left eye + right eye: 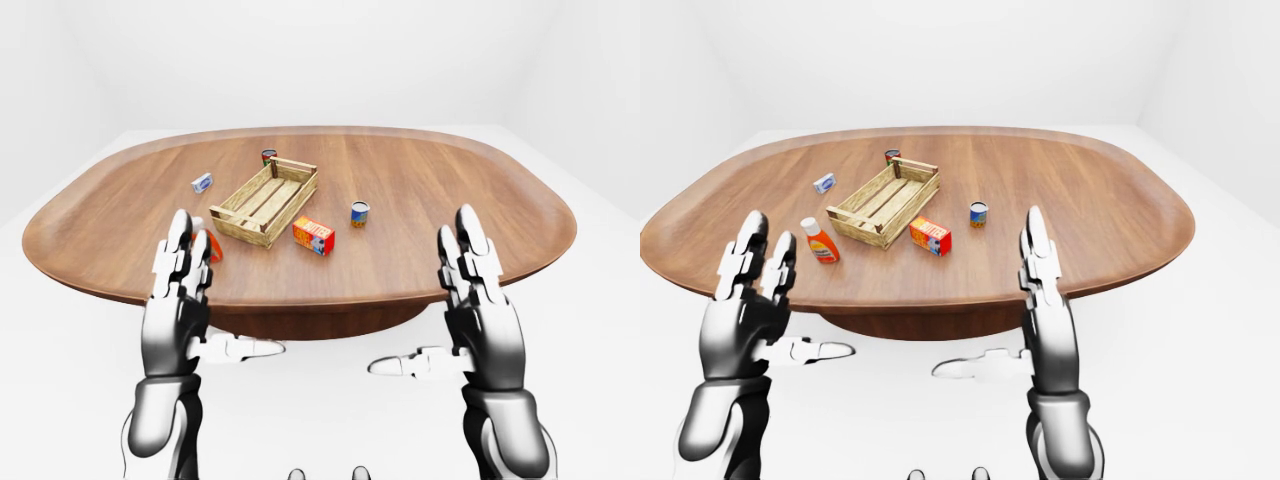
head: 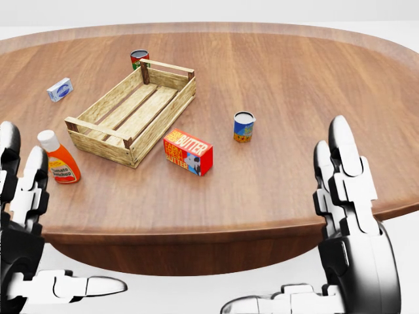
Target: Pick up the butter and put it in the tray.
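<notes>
The butter (image 2: 188, 152) is a red and orange box lying on the wooden table, just below and right of the tray in the head view. The tray (image 2: 163, 122) is an empty slatted wooden crate set at a slant. My left hand (image 1: 225, 292) is open and empty, raised at the table's near edge at the lower left, well short of the butter. My right hand (image 1: 422, 295) is open and empty at the lower right, fingers up and thumb pointing inward.
An orange sauce bottle (image 2: 59, 163) stands left of the tray, near my left hand. A blue and yellow can (image 2: 243, 126) stands right of the butter. A dark can (image 2: 139, 58) stands above the tray, and a small blue box (image 2: 60, 89) lies at its upper left. The table's rim (image 2: 196, 230) runs between my hands.
</notes>
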Controlling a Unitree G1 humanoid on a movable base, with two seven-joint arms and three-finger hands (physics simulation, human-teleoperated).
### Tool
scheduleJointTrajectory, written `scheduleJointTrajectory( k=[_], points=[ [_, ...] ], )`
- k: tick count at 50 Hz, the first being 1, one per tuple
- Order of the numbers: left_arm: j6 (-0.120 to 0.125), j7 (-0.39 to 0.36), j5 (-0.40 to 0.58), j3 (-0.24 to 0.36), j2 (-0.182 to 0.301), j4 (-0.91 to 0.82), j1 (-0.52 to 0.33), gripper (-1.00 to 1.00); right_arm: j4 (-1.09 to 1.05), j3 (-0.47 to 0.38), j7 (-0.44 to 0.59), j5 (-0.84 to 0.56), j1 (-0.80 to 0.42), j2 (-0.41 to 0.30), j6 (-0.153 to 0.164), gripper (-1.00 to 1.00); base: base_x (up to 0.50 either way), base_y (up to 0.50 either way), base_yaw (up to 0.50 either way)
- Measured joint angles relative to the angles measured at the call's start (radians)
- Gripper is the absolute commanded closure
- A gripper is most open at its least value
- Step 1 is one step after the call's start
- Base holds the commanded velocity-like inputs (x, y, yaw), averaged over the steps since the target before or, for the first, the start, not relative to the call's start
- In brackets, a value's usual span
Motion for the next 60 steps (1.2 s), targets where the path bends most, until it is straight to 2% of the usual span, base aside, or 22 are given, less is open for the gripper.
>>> scheduleJointTrajectory(
  k=[9,44,53,60],
  points=[
    [0.000,-0.021,-0.016,0.021,-0.007,-0.087,0.031,-1.00,-0.108,0.044,-0.019,-0.027,0.046,-0.022,0.000,-1.00,0.00,0.03,0.00],
    [0.000,-0.031,-0.032,0.049,-0.009,-0.126,0.032,-1.00,-0.153,0.067,-0.023,-0.061,0.068,-0.030,0.000,-1.00,0.00,0.50,0.00],
    [0.000,-0.030,-0.032,0.053,-0.007,-0.125,0.031,-1.00,-0.158,0.059,-0.031,-0.033,0.069,-0.022,0.000,-1.00,0.00,0.00,0.00],
    [0.000,-0.030,-0.030,0.049,-0.008,-0.120,0.035,-1.00,-0.161,0.057,-0.028,-0.010,0.080,-0.026,0.000,-1.00,0.45,0.00,0.00]
  ],
)
